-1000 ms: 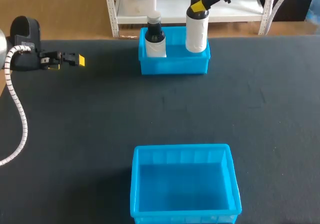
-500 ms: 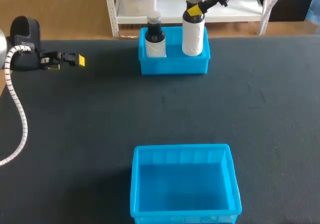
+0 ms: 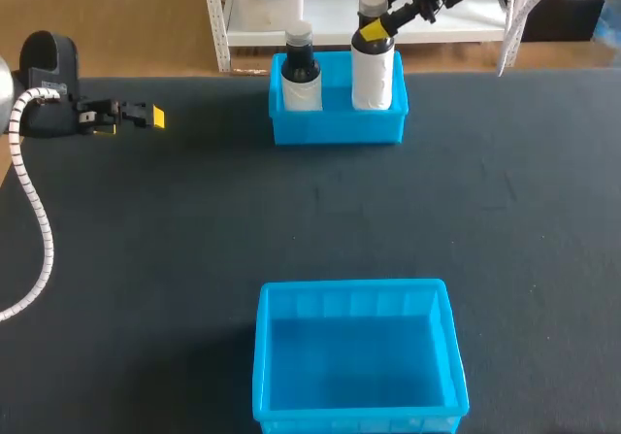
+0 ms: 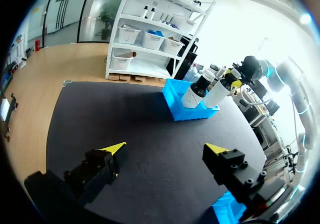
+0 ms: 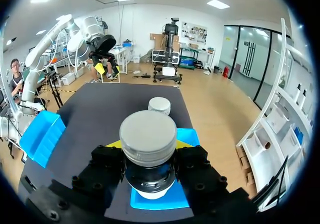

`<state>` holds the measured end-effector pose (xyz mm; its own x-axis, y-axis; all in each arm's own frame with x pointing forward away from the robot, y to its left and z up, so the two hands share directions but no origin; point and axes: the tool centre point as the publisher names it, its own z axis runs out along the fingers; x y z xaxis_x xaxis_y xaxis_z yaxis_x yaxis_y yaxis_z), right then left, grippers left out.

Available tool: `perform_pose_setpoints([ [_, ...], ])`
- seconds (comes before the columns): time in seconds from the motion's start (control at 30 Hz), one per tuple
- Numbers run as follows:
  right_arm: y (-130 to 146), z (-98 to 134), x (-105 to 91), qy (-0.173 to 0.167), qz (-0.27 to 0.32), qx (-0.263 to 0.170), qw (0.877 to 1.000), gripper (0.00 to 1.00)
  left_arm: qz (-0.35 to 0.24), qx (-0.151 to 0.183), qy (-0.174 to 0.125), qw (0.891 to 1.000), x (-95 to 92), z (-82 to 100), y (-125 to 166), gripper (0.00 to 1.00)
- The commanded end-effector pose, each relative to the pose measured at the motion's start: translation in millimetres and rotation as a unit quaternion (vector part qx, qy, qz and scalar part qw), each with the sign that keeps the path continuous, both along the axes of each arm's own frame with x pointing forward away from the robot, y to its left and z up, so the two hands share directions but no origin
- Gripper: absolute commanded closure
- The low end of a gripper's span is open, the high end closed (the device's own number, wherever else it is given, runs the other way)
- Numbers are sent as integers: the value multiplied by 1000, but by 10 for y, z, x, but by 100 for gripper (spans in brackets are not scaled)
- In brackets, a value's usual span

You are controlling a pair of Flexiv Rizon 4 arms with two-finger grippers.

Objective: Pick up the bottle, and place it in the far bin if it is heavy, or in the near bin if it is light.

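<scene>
A white bottle (image 3: 373, 77) with a grey cap (image 5: 148, 135) stands upright inside the far blue bin (image 3: 337, 128), at its right side. My right gripper (image 3: 375, 30) comes in from the far right and is shut on the bottle's neck, its yellow-tipped fingers (image 5: 182, 144) on both sides just under the cap. Whether the bottle's base touches the bin floor is hidden. The near blue bin (image 3: 452, 356) at the table's front holds nothing. My left gripper (image 3: 147, 116) is open far off at the left edge, nothing between its fingers (image 4: 114, 148).
A dark bottle (image 3: 300, 73) with a white label and grey cap (image 5: 159, 104) stands in the far bin's left side, close beside the white one. Black tabletop (image 3: 194, 240) stretches between the two bins.
My right gripper has carried the white bottle leftward and down, so it now sits lower inside the far bin. The left arm has not moved.
</scene>
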<state>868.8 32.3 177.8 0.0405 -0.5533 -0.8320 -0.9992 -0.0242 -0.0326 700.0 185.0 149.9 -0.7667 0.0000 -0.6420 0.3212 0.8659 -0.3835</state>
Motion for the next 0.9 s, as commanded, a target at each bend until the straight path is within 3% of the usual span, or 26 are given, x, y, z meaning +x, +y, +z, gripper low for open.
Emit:
perform_pose_setpoints([
  [0.03, 10, -27, 118, 28, 38, 2, 999, 100, 0, 0, 0, 1000, 0, 0, 0, 0],
  [0.9, 0, -223, 182, 42, 48, 8, 998, 100, 0, 0, 0, 1000, 0, 0, 0, 0],
])
